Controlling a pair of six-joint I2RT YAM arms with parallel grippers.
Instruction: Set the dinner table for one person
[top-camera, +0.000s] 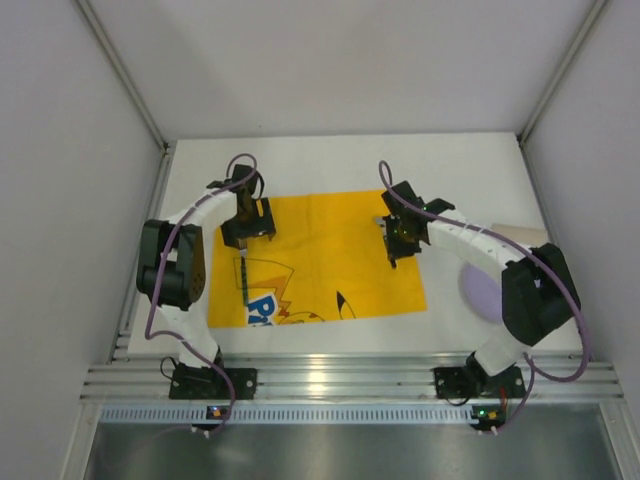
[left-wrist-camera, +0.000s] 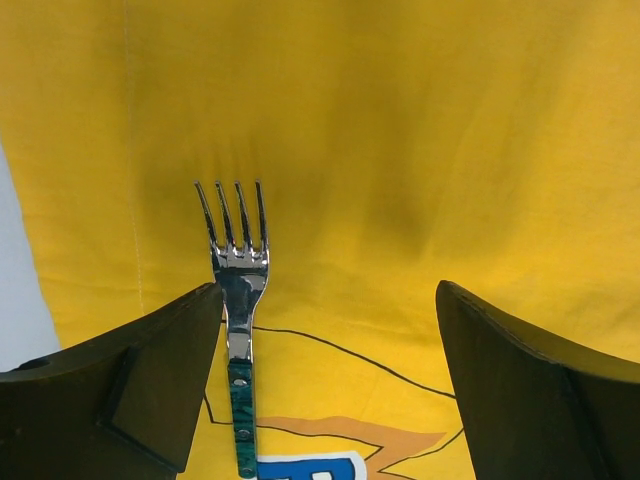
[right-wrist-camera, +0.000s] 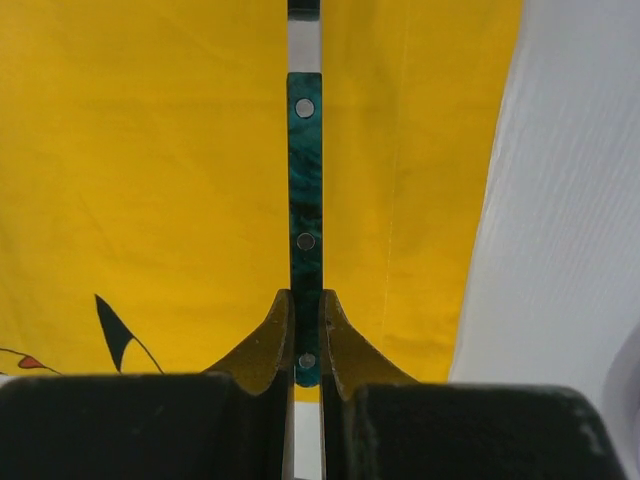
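**Table** (top-camera: 470, 170): the white top fills the cell floor, with the rail (top-camera: 330, 380) along its 6 o'clock edge. Mat (top-camera: 330, 240) lies at centre, slightly skewed.

**Left gripper** (top-camera: 247, 232): hangs over the mat's 9 o'clock margin, jaws wide apart, nothing between the pads. Fork (left-wrist-camera: 240, 300) lies flat on the mat below it, tines towards 12 and handle towards 6, just beside one finger.

**Right gripper** (right-wrist-camera: 305, 305): clamped on the butt end of a green-handled utensil (right-wrist-camera: 305, 190), over the mat's 3 o'clock margin. The working end shows only in part, so knife or spoon cannot be told. Contact with the mat cannot be told either.

**Plate** (top-camera: 483, 292): lilac, off the mat at 4 o'clock, partly under the right arm.

**Assessment:** the step in hand is judged to be laying the utensil on the 3 o'clock side.

**Recommendations:**
- Keep the handle on the 12–6 line, parallel to the fork.
- Keep it inside the mat's hem, not straddling onto bare table.
- Lower until the full length rests before parting the jaws, or it may drop and twist.
- Lift straight up after release.
- Leave the mat's centre free, as the plate is not yet placed.
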